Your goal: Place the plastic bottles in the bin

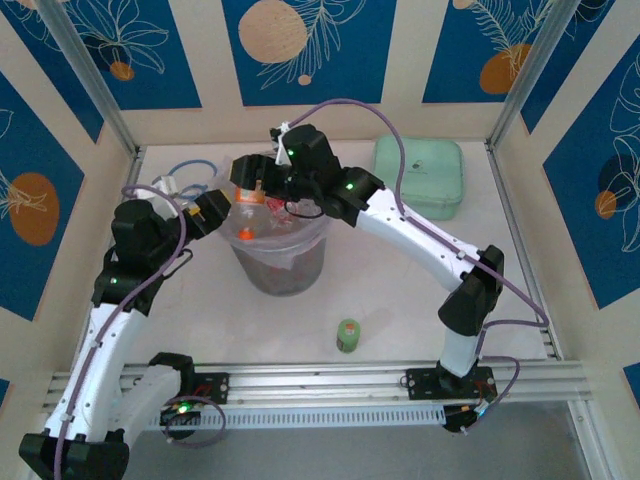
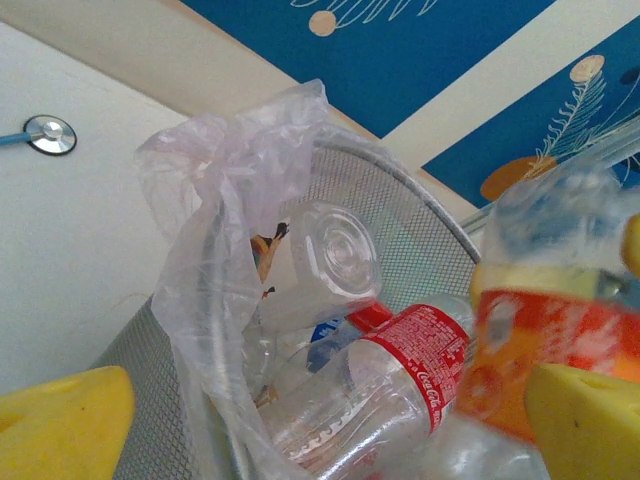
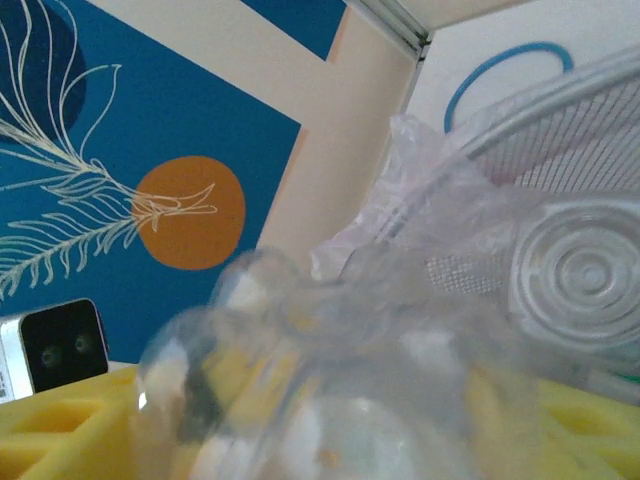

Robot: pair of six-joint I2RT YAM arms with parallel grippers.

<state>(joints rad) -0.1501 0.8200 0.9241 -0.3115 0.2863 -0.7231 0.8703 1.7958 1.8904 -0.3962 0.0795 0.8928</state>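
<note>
White tabletop [image 1: 400,300], blue-panel walls [image 1: 130,50]: my left jaws stand wide apart at the bin [image 1: 300,270], right jaws flank the orange-label bottle [image 2: 545,330] over it, clamped or not I can't tell.

light: bright, even | shadows: soft, faint | top external: sharp | right wrist: close bottle [image 3: 330,400] blurred
</note>
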